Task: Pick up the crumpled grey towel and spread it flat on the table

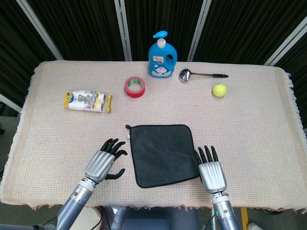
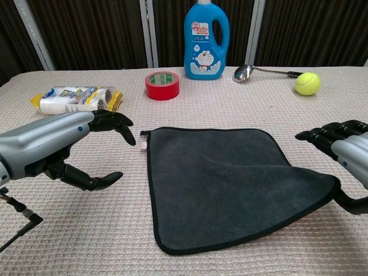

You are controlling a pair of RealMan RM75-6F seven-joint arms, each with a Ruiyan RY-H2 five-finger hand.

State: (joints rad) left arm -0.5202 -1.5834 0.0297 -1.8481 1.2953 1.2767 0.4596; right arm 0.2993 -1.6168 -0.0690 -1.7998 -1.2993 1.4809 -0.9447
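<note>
Between both hands — grey towel (image 1: pixel 162 154) spread, near right corner raised, right hand (image 1: pixel 212 173) seemingly touching corner

Printed on the blue detergent bottle (image 2: pixel 206 41): a label bearing a cartoon cat figure, seemingly Doraemon, beneath a small red and white logo too blurred to read. Printed on the yellow and white packet (image 2: pixel 75 99): a blue mark, illegible from either view. No other legible text anywhere.
</note>
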